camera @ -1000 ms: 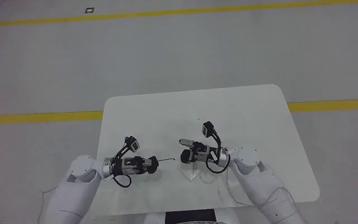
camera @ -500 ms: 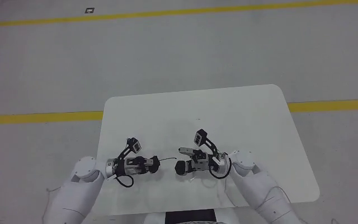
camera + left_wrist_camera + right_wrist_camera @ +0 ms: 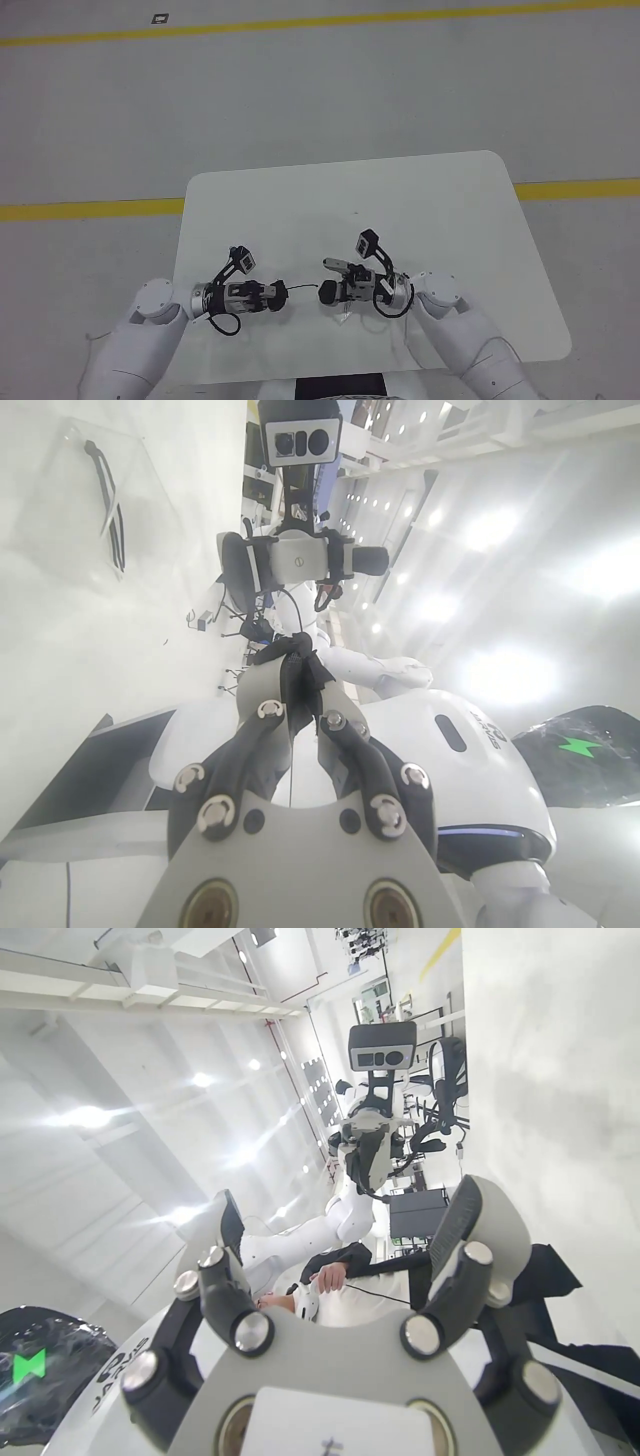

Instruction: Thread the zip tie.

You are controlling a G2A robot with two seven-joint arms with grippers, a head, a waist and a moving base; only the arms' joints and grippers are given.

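A thin black zip tie [image 3: 297,289] sticks out from my left gripper [image 3: 279,293] toward the right arm, held a little above the white table [image 3: 440,200]. The left wrist view has my left gripper [image 3: 298,680] shut on the zip tie [image 3: 299,657], whose black end bunches at the fingertips. My right gripper [image 3: 324,292] faces it from a short gap away, level with the tie's free tip. In the right wrist view my right gripper [image 3: 345,1228] stands open with nothing between its fingers [image 3: 460,1223], and the left gripper [image 3: 369,1155] shows farther off.
A clear plastic bag [image 3: 95,500] holding spare black zip ties [image 3: 111,520] lies flat on the table under the right gripper, seen as a faint clear sheet [image 3: 343,312] from above. The table's far half is bare white surface.
My right gripper dipped toward the front edge and to the left, then rose slightly, ending closer to the tie's tip. My left gripper shifted slightly right with the zip tie.
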